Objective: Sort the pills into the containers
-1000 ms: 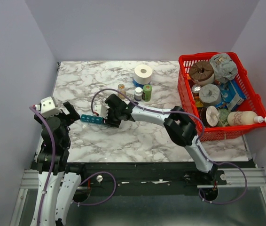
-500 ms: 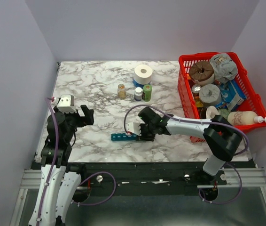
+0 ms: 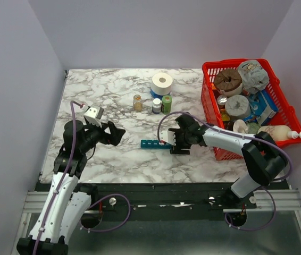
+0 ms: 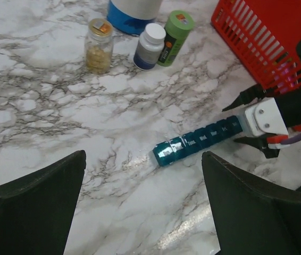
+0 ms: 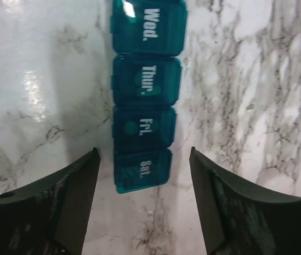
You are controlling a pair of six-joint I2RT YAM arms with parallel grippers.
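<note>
Your right gripper [image 5: 143, 156] straddled the Sat end of the pill organizer [image 5: 146, 87], fingers apart and untouching so it lay flat; your left gripper [image 4: 142, 159] gaped wide too

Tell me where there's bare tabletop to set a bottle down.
Free: the back-left marble, left of the amber bottle; also the near strip in front of the pill organizer. Crowded: the bottle row by the white roll, and between organizer and red basket, where the right gripper sits.
</note>
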